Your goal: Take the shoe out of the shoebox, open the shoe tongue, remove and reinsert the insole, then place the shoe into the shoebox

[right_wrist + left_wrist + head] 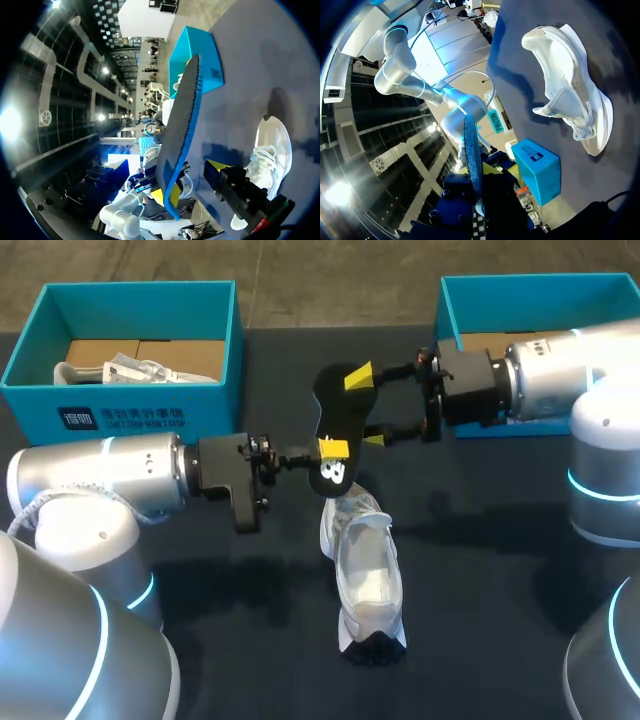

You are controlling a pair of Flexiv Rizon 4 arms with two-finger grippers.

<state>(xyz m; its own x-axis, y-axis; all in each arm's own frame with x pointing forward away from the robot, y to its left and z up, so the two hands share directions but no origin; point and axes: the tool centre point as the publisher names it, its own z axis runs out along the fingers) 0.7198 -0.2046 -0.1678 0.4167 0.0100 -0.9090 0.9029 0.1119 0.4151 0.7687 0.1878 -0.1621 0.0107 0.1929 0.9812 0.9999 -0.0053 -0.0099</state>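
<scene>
Table (480, 640): dark, carried everything.
Shoe (365, 575): white, lay on table, outside both boxes.
Left gripper (330, 452): clamped on insole (332, 410) at lower end, held it upright above shoe.
Right gripper (367, 408): fingers apart, straddled insole's upper half.
Shoebox (120, 405): teal, sat beyond, well apart.
Risk: could twist or drop insole if right closed off-centre.
Hidden: tongue position hard to make out.

left gripper (330, 451) — clamped, pointing inward | right gripper (367, 408) — fingers apart, facing it
</scene>
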